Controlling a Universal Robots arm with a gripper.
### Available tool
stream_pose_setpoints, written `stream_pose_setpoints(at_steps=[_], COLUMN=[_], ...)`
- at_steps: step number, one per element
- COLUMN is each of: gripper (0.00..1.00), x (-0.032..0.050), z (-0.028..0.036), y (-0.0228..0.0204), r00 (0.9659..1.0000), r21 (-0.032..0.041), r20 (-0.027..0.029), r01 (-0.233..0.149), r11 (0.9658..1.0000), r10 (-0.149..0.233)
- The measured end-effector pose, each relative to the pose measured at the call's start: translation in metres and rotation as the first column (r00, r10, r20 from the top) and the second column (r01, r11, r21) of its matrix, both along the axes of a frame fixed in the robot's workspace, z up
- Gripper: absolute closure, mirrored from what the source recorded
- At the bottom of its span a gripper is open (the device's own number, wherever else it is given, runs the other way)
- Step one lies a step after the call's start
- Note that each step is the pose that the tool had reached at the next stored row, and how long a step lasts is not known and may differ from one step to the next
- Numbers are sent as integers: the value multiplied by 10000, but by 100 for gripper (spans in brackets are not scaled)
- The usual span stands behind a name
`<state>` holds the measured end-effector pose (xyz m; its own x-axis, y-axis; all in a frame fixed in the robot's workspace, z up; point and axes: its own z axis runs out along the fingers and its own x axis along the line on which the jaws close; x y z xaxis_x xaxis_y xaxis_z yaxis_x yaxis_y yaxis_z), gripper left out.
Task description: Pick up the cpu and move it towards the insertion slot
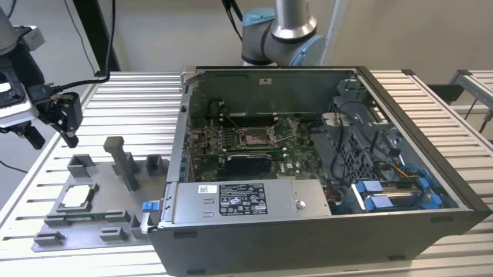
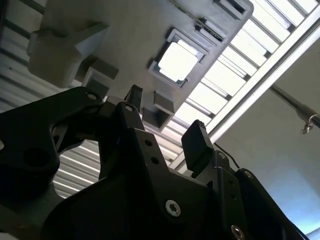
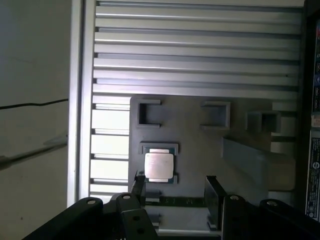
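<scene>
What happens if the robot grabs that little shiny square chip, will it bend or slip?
Probably stiff, not bendy: the cpu looks like a flat square with a metal-looking top. Likely light, being thin and small beside the blocks of the grey tray. It may slip, since its top shines and it sits low in its pocket.

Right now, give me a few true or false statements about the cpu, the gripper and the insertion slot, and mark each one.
1. The cpu lies in the grey tray. True.
2. The gripper is shut on the cpu. False: it is open and holds nothing.
3. The insertion slot sits inside the open computer case. True.
4. The cpu is already seated in the insertion slot. False: it rests on the tray, outside the case.
</scene>
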<state>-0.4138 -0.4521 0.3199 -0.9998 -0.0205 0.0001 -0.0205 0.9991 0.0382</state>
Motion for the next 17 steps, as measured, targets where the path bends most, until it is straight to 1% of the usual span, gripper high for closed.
stream_pose_setpoints(at_steps=[17], gripper=[0], x=[-8], z=[-89], y=[0], r00=[10000], r21=[-1], r20=[-2], r01=[0], r11=[10000], r10=[0])
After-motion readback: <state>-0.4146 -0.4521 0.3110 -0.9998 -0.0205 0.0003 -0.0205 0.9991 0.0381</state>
